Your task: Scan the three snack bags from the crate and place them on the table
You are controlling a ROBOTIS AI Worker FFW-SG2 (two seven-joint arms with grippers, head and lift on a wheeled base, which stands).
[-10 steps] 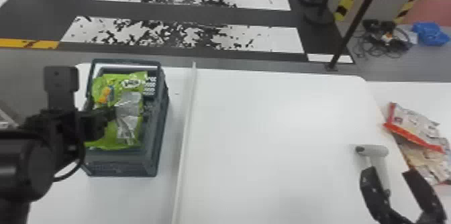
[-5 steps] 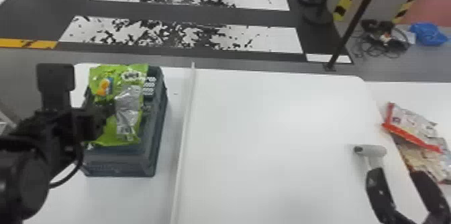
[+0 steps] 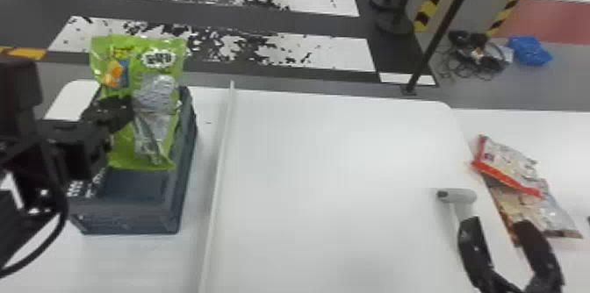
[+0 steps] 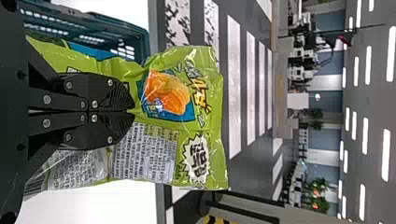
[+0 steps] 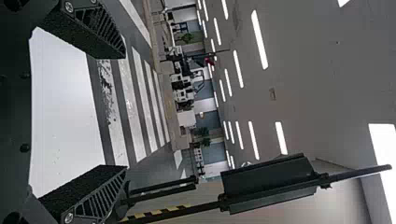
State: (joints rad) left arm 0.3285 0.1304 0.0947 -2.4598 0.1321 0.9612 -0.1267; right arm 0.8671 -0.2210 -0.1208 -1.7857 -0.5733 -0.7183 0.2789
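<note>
Head view, left side: the left arm comes in at the edge, its pincer (image 3: 127, 110) reaching across to a green snack bag (image 3: 153, 108) held upright above the crate (image 3: 131, 222). In the left wrist view, the fingers are pinched together on the bag. The crate sits on the bench (image 3: 342, 173), left of a thin raised strip (image 3: 219, 160). Farther right lies a pale handheld scanner (image 3: 456, 195). Just beside it, the right pincer (image 3: 496, 226) points forward from the bottom edge, fingers spread wide. Rightmost, a red-edged snack bag (image 3: 505, 165) overlaps another bag (image 3: 544, 211).
</note>
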